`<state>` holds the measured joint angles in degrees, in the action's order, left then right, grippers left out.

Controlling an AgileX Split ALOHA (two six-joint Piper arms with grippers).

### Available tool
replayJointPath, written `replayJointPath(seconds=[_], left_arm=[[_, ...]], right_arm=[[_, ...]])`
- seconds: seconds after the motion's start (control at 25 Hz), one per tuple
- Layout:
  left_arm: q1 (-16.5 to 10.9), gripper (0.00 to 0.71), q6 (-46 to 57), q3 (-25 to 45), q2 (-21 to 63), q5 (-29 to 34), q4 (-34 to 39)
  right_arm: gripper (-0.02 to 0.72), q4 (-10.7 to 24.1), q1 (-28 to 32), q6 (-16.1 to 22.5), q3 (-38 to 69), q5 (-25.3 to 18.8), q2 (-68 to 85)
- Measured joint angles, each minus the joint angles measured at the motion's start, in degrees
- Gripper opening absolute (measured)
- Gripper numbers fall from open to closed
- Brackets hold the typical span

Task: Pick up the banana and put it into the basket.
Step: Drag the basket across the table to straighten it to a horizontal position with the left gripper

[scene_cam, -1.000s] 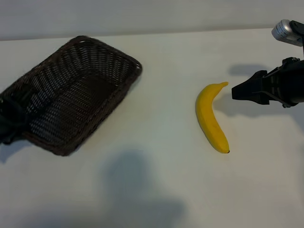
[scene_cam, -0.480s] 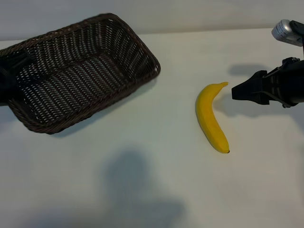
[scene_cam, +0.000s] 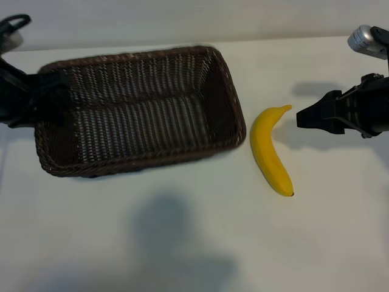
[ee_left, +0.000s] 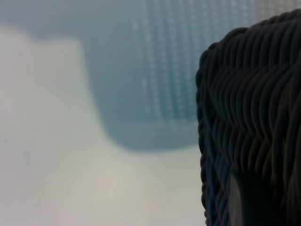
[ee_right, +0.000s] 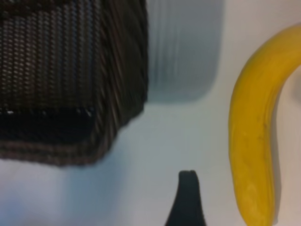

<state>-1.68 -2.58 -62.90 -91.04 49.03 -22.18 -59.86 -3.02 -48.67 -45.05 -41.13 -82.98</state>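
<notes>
The dark-brown wicker basket (scene_cam: 146,115) is held up lengthwise above the table's left half. Its right end is a short gap from the yellow banana (scene_cam: 267,152). My left gripper (scene_cam: 41,98) is shut on the basket's left end wall, whose weave (ee_left: 249,132) fills one side of the left wrist view. My right gripper (scene_cam: 302,117) hovers open just right of the banana's upper tip, holding nothing. In the right wrist view one dark finger (ee_right: 188,195) shows between the basket's corner (ee_right: 70,70) and the banana (ee_right: 251,141).
The white table (scene_cam: 182,243) carries a soft shadow in front of the basket. A pale wall runs along the far edge. The right arm's silver camera housing (scene_cam: 364,39) sits at the top right.
The basket, held by my left gripper, has swung round and shifted right, ending close beside the banana. The right arm and the banana have not moved.
</notes>
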Motion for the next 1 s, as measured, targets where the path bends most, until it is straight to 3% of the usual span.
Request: replayJointPath(seconds=[0.44,0.72,1.0], left_arm=[[0.0,0.16,-14.95,-1.04,-8.98,-0.51,-6.06],[0.06,0.16,-17.21,-1.08,-11.83,-1.7,-7.46],[2.95,0.16,-17.56,-1.08,-15.3,-3.43,-7.86]], right_arm=[[0.594,0.0,0.0,-0.05,0.0,-0.05,0.0],[0.594,0.0,0.0,-0.05,0.0,-0.05,0.0],[0.594,0.0,0.0,0.0,0.0,-0.05,0.0]])
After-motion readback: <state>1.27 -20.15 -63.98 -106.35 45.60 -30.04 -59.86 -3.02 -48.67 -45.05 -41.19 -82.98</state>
